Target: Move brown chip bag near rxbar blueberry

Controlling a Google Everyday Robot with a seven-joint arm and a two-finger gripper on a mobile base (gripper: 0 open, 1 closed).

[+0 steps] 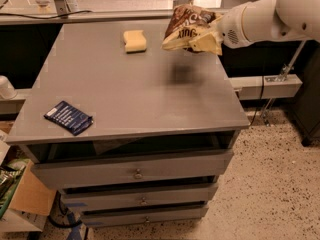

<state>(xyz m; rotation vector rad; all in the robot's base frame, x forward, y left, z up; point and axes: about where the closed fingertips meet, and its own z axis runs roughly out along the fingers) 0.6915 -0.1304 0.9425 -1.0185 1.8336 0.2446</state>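
The brown chip bag (189, 27) hangs in the air above the back right part of the grey cabinet top (150, 94), casting a shadow below it. My gripper (209, 34) comes in from the right on a white arm and is shut on the brown chip bag's right side. The rxbar blueberry (68, 117), a small flat navy wrapper, lies at the front left corner of the top, far from the bag.
A pale yellow sponge-like block (135, 40) lies at the back middle of the top. The cabinet has drawers (135, 171) below. Cardboard and clutter (20, 194) sit on the floor at left. A dark counter runs behind.
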